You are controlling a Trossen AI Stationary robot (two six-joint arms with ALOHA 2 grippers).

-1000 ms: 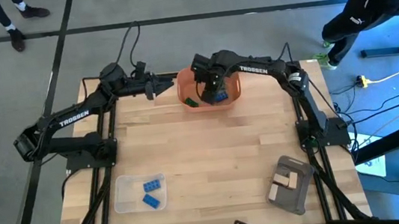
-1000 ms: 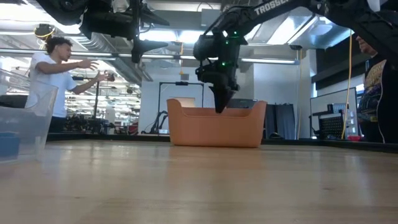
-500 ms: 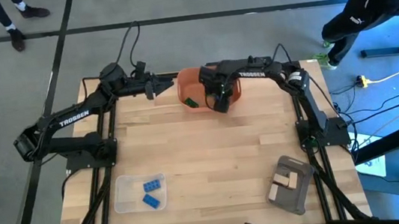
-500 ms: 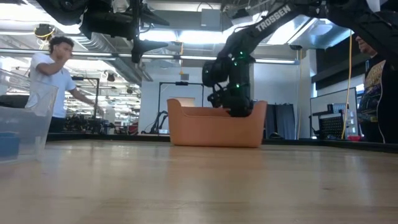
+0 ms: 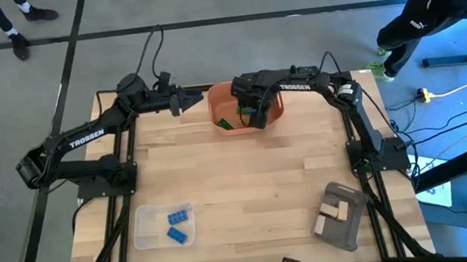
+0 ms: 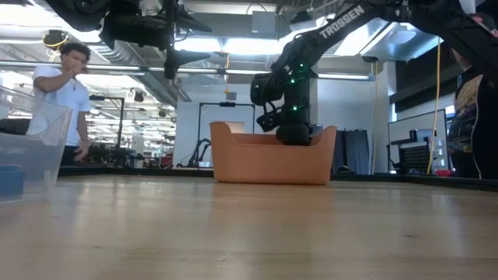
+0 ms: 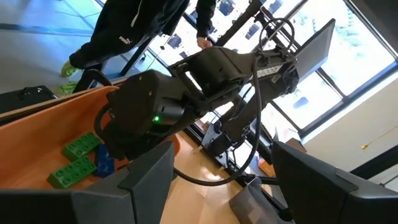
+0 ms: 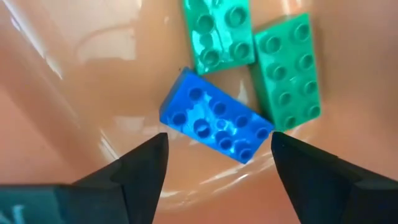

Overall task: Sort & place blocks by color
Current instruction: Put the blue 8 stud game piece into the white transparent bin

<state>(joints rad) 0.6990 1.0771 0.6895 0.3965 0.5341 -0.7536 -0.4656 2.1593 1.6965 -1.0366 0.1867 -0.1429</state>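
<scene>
An orange bin (image 5: 276, 101) stands at the far middle of the table. On its floor lie a blue block (image 8: 214, 118) and two green blocks (image 8: 219, 31) (image 8: 287, 68). My right gripper (image 8: 217, 148) points down into the bin, open. Its fingers stand on either side of the blue block, just above it, and I see no touch. In the low view the bin wall (image 6: 268, 159) hides those fingers. My left gripper (image 7: 224, 186) waits open and level, just left of the bin (image 7: 56, 112).
A clear tray (image 5: 163, 225) with two blue blocks sits near the front left. A grey tray (image 5: 342, 217) with tan blocks sits at the front right. Bare wood lies between them and the bin. People stand beyond the table.
My right gripper has gone down into the orange bin and tipped to point more steeply downward, ending over the blue block.
</scene>
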